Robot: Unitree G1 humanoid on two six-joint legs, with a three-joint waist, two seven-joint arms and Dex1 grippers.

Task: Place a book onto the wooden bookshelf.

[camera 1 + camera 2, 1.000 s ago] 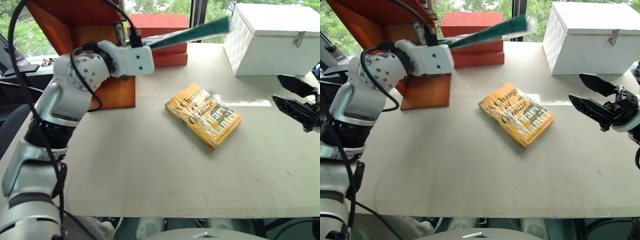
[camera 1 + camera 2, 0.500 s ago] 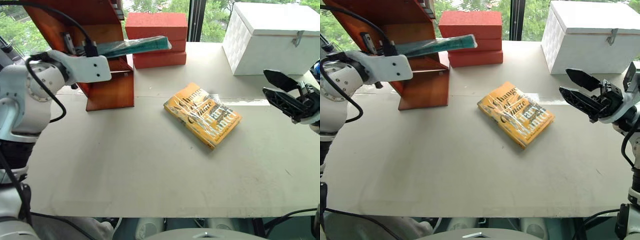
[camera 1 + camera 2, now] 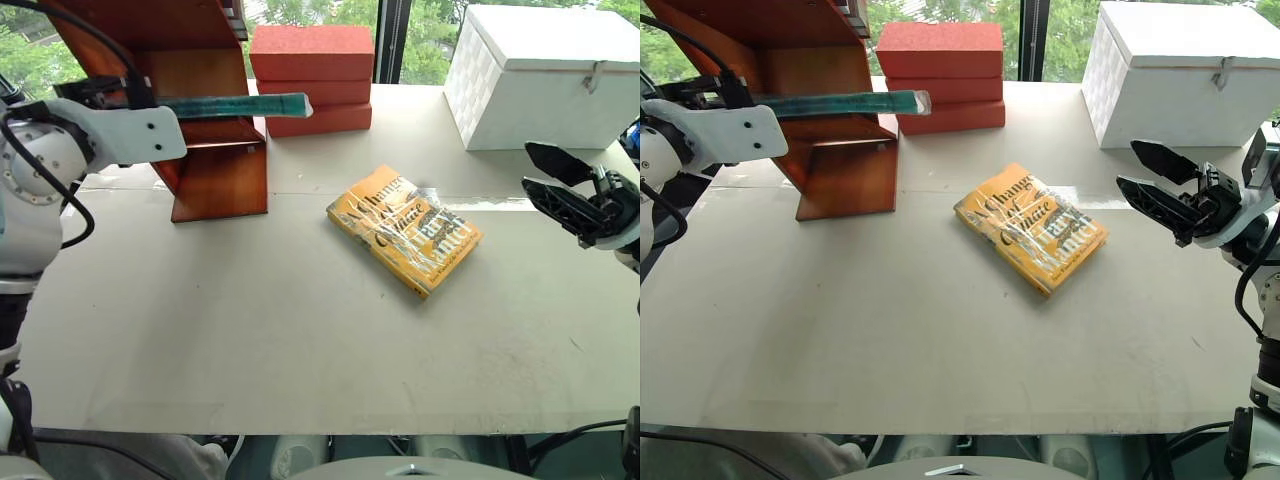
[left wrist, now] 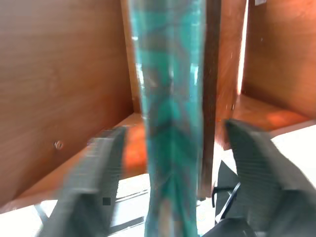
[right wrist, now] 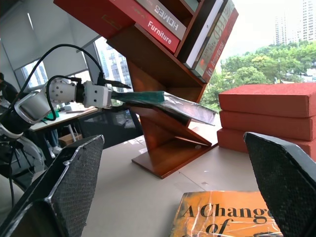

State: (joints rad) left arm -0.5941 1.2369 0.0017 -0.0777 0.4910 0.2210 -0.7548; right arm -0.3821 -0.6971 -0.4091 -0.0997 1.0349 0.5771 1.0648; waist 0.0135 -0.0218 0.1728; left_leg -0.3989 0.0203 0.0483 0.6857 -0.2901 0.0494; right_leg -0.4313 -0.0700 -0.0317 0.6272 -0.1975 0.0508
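The left wrist view looks along the left gripper (image 4: 170,163), whose two dark fingers (image 4: 91,177) stand spread wide on either side of the book (image 4: 170,98). The teal-green book runs edge-on up between them, with a gap to each finger. Behind it are the reddish-brown panels and a flat shelf of the wooden bookshelf (image 4: 59,74)

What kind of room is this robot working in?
Probably an upper-floor office or lab. Large windows look onto trees and distant towers, another desk stands behind, and the pale table holds a wooden bookshelf and a white woven chest.
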